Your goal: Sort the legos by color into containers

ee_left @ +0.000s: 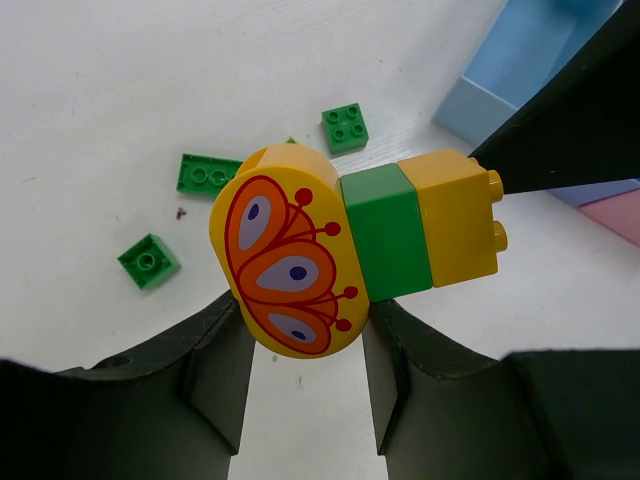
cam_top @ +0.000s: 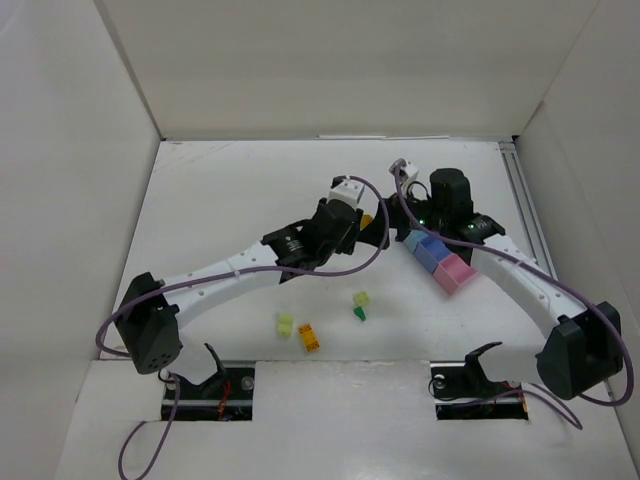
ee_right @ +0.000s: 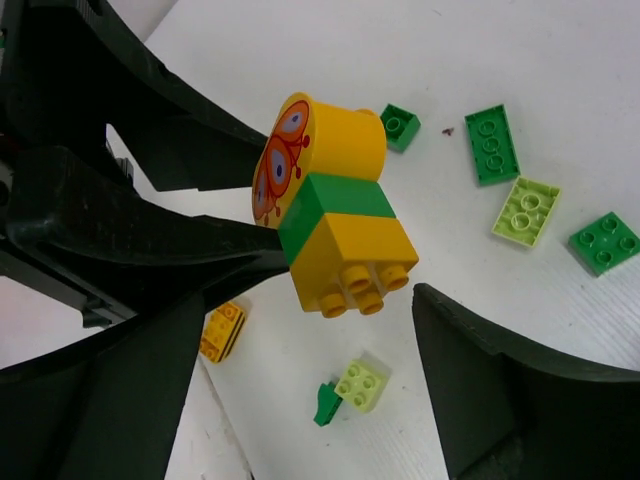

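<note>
My left gripper [cam_top: 342, 230] [ee_left: 305, 340] is shut on a stacked piece [ee_left: 360, 240]: a yellow round block with a butterfly print, a green brick and a yellow studded brick [ee_right: 350, 255]. It holds the piece above the table. My right gripper [cam_top: 398, 215] [ee_right: 310, 300] is open, its jaws on either side of the yellow brick end without touching it. The containers [cam_top: 440, 260] stand just right of both grippers: light blue [ee_left: 520, 70], darker blue, pink [ee_left: 620, 215]. Loose legos lie below: dark green [ee_left: 210, 173] [ee_right: 492, 143], lime [ee_right: 526, 211].
Nearer the arm bases lie a lime brick [cam_top: 285, 325], an orange brick [cam_top: 309, 337] [ee_right: 221, 330], and a lime brick [cam_top: 361, 298] beside a dark green piece [cam_top: 359, 313]. White walls enclose the table on three sides.
</note>
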Controlling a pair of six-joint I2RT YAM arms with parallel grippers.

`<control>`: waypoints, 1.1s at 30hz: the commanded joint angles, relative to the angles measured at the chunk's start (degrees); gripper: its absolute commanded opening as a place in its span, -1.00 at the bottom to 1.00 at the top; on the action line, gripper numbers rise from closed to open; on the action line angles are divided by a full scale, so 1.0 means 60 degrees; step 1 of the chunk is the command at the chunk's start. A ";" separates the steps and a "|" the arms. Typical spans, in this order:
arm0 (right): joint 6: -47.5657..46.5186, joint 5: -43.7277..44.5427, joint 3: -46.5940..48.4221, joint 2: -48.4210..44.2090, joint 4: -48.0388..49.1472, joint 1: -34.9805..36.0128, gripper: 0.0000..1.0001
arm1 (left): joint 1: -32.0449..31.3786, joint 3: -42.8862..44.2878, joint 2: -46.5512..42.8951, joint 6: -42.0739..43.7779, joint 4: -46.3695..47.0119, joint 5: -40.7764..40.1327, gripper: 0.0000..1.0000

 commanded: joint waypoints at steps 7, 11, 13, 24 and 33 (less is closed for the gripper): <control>0.0300 -0.1190 0.1271 0.0757 0.0882 -0.0388 0.51 | 0.0495 -0.0147 -0.0631 0.1067 0.1445 0.0787 -1.00; 0.0300 -0.1526 0.1360 0.0949 0.1160 -0.0388 0.51 | 0.0495 -0.0279 -0.0719 0.1244 0.1666 0.1007 -1.00; 0.0300 -0.1526 0.1360 0.1037 0.1263 -0.0388 0.23 | 0.0495 -0.0279 -0.0632 0.1244 0.1666 0.1007 -1.00; 0.0300 -0.1849 0.1448 0.1227 0.1263 -0.0388 -0.77 | 0.0905 -0.0498 -0.0719 0.0790 0.1842 0.1183 -1.00; 0.0300 -0.2479 0.0731 0.0701 0.1263 -0.2188 -1.00 | 0.2354 -0.0806 -0.0909 0.0131 0.1754 0.1286 -1.00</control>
